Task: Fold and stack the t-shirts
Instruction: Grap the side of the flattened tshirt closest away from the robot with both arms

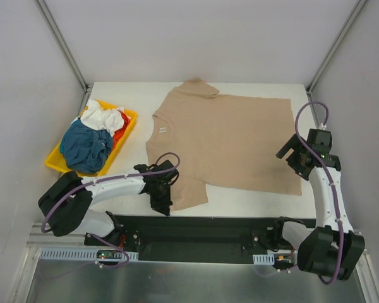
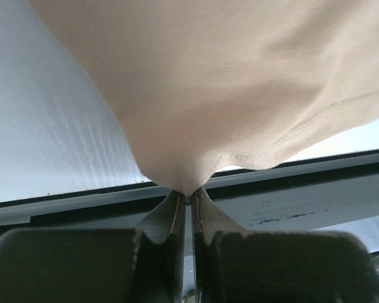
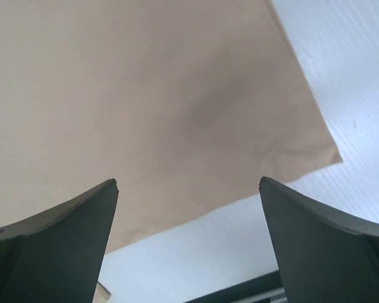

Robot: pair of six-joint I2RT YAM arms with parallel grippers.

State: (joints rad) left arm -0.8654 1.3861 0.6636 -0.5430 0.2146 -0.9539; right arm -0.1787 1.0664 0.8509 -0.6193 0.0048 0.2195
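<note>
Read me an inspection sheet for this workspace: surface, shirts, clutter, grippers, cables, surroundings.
Surface: white table, a shirt covering its middle.
Job's things: tan t-shirt spread flat; teal shirt, white shirt and red-orange shirt crumpled in the yellow tray at left.
Clutter: nothing seen.
Grippers: left gripper shut on the tan t-shirt's near sleeve; right gripper open above its hem corner.
Cables: purple cables looping along both arms.
Surroundings: pale walls, metal frame posts.

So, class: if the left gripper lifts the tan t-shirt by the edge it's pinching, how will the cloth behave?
Probably floppy: the tan t-shirt bunches to a point where the left gripper pinches it. It would likely drape and trail, since most lies flat on the table. Seemingly light: thin cloth.
</note>
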